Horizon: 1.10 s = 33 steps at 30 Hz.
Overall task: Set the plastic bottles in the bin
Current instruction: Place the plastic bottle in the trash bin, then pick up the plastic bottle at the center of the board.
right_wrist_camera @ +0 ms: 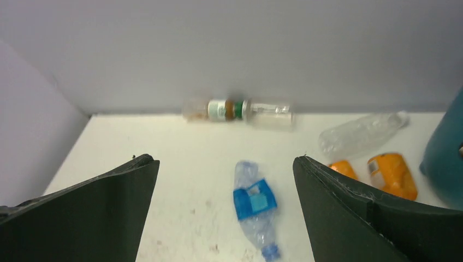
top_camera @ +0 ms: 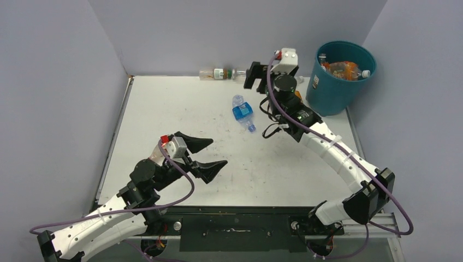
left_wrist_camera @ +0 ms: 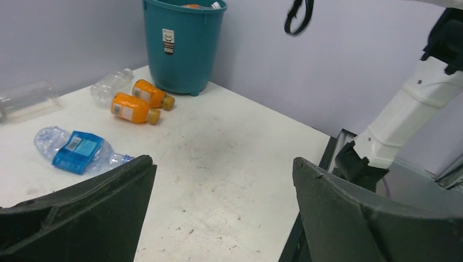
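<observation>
Shows the bin (top_camera: 334,93) at 2 o'clock on the counter (top_camera: 164,109), several bottles (top_camera: 344,70) already inside; finds a blue-labelled bottle (top_camera: 242,112) lying near centre, a green-labelled bottle (top_camera: 218,73) at 12 against the back wall, two orange bottles (left_wrist_camera: 134,107) and a clear bottle (left_wrist_camera: 111,84) beside the bin; has left claw (top_camera: 218,153) at 7 and right claw (top_camera: 255,76) at 1 both spread wide, gripping nothing.

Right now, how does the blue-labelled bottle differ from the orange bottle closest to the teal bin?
The blue-labelled bottle is clear and crumpled; the orange bottle is solid-coloured and keeps its shape. The blue-labelled bottle lies alone mid-table; the orange bottle lies close to the bin. Both lie on their sides, outside the bin.
</observation>
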Each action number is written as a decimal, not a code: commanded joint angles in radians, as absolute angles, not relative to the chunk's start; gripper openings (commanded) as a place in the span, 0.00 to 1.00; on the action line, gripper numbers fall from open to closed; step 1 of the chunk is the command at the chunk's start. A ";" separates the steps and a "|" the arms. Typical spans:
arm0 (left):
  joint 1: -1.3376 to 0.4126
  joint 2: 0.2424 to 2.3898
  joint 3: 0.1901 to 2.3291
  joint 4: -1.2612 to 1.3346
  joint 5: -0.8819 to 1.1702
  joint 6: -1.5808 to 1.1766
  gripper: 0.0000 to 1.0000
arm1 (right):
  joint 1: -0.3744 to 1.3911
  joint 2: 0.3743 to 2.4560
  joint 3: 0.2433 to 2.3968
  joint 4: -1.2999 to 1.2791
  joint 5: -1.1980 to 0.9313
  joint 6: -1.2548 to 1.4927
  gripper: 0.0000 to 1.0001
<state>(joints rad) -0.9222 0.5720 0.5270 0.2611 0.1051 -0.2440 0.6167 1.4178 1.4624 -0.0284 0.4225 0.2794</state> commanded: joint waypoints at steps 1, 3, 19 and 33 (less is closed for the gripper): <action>-0.928 0.549 0.552 0.239 -0.035 -0.211 0.96 | 0.639 1.423 1.289 0.015 0.270 0.356 1.00; -0.928 0.536 0.551 0.227 -0.112 -0.209 0.96 | 0.641 1.431 1.194 0.061 0.258 0.380 1.00; -0.928 0.552 0.554 0.192 -0.207 -0.168 0.96 | 0.456 1.783 0.976 0.328 -0.087 0.501 0.97; -0.928 0.544 0.545 0.211 -0.141 -0.158 0.96 | 0.456 1.939 1.062 0.268 -0.113 0.384 0.92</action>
<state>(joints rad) -0.9222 0.5526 0.5270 0.1799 -0.1600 -0.1715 0.4538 1.9049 1.0077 0.2771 -0.1051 0.4332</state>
